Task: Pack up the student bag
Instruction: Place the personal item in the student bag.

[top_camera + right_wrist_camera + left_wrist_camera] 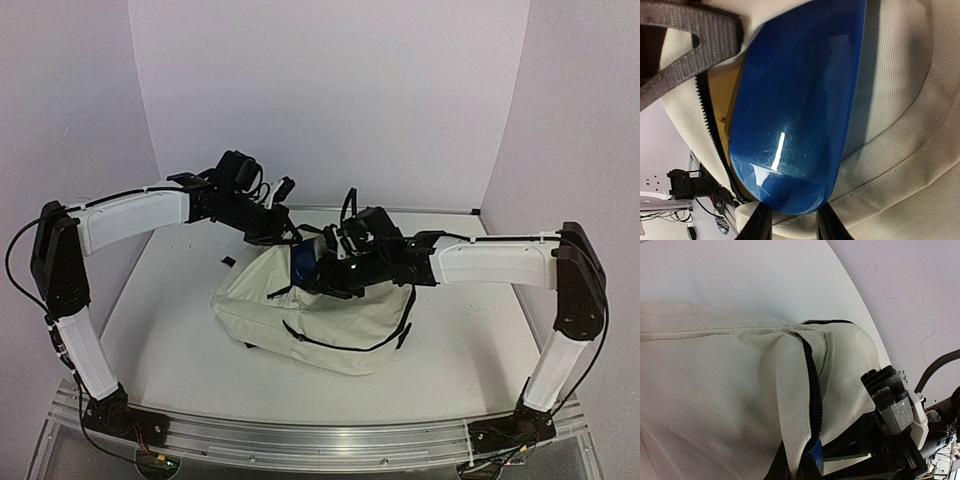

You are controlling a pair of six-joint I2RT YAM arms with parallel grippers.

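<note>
The student bag [320, 325], cream fabric with black zippers and straps, lies in the middle of the table. My left gripper [288, 238] is at its far top edge, and its dark jaws pinch the cream flap by the black zipper [815, 405]. My right gripper [328, 266] is part open at a glossy blue object [795, 110]. Its fingertips [760, 226] are at the object's near end. The object's far end sits in the bag's mouth, against the cream fabric [900, 150]. A bit of blue [816, 456] shows behind the zipper in the left wrist view.
A grey finger of my left gripper shows at the upper left of the right wrist view. White walls close in the table at the back and sides. The right wrist's camera mount [895, 410] is close beside the flap.
</note>
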